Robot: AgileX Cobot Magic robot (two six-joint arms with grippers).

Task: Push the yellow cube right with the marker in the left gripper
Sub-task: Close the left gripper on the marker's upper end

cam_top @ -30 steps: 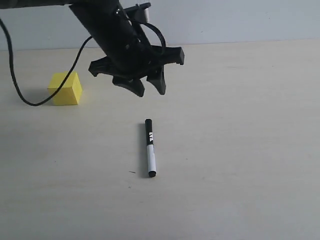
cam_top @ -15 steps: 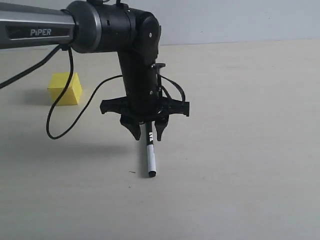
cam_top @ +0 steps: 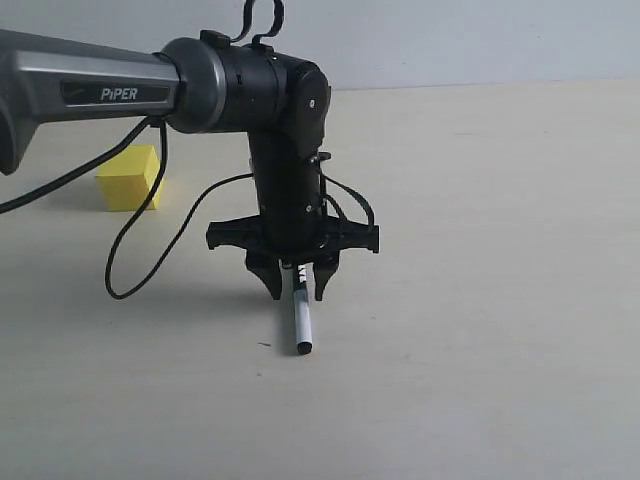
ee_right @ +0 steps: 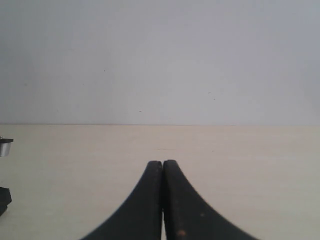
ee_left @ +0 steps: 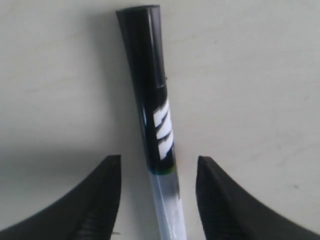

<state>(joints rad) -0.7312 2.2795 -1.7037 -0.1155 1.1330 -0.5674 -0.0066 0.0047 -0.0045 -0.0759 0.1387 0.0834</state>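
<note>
The left gripper (cam_top: 296, 287) is part open, its black ribbed fingers (ee_left: 95, 205) on each side of the marker (ee_left: 159, 150) without touching it; the slim glossy marker lies flat on the matte beige table (cam_top: 480, 300); the sharp-edged yellow cube (cam_top: 130, 177) sits well apart, beyond the arm; the right gripper (ee_right: 163, 200) has its curved fingers pressed together, holding nothing.

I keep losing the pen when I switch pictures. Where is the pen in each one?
Exterior view: the pen lies on the table, low in the middle, its far end between the open fingers of the left gripper.
Left wrist view: the pen runs up the middle, between the two black fingers.
Right wrist view: no pen here.
Shared landmark: the left gripper's black fingers either side of the pen.
</note>
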